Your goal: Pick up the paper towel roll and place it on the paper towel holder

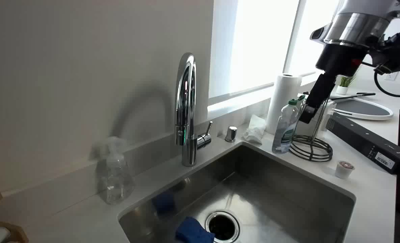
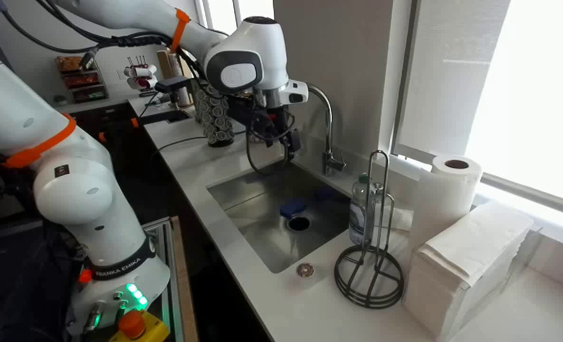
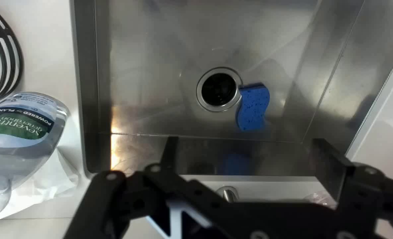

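Note:
The paper towel roll, a white upright cylinder, stands on the counter by the window in both exterior views [image 1: 281, 103] [image 2: 445, 199]; the wrist view does not show it. The paper towel holder, a dark wire ring base with upright rods, stands bare beside it [image 1: 310, 156] [image 2: 369, 300]; only part of its base shows in the wrist view [image 3: 15, 63]. My gripper [image 3: 247, 149] is open, its fingers wide apart with nothing between them. In the exterior views it [image 2: 291, 145] hangs high near the faucet side of the sink, apart from the roll and holder [image 1: 309, 113].
A clear soap bottle [image 1: 285, 130] stands close to the holder and roll. A chrome faucet [image 2: 328, 123] rises behind the sink [image 3: 156, 66], which holds a blue sponge [image 3: 252, 106]. A stack of white napkins [image 2: 466, 266] adjoins the roll. A small cup [image 1: 344, 169] and a black box [image 1: 365, 140] lie nearby.

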Motion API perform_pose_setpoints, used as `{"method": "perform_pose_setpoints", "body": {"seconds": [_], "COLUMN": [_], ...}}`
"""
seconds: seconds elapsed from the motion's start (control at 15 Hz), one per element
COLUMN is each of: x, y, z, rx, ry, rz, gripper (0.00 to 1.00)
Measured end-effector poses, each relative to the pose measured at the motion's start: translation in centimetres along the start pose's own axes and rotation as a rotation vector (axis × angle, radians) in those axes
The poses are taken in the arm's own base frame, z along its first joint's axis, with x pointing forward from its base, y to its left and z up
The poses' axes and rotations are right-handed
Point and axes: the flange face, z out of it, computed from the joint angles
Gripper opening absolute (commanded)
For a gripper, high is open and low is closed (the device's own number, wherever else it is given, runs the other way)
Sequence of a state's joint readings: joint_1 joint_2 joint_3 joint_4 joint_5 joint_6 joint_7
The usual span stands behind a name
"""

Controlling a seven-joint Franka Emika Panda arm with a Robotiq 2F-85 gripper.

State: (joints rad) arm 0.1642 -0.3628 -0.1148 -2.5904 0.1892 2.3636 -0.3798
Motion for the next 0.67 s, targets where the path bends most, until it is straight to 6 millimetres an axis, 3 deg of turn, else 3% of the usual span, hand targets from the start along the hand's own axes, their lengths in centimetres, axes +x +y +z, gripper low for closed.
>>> {"method": "perform_pose_setpoints", "body": {"seconds": [0.67], "x": [0.03], "y": [0.06], "z": [-0.03], "rx": [-0.002], "ry": [0.0], "rz": [0.01], "gripper": [1.0]}}
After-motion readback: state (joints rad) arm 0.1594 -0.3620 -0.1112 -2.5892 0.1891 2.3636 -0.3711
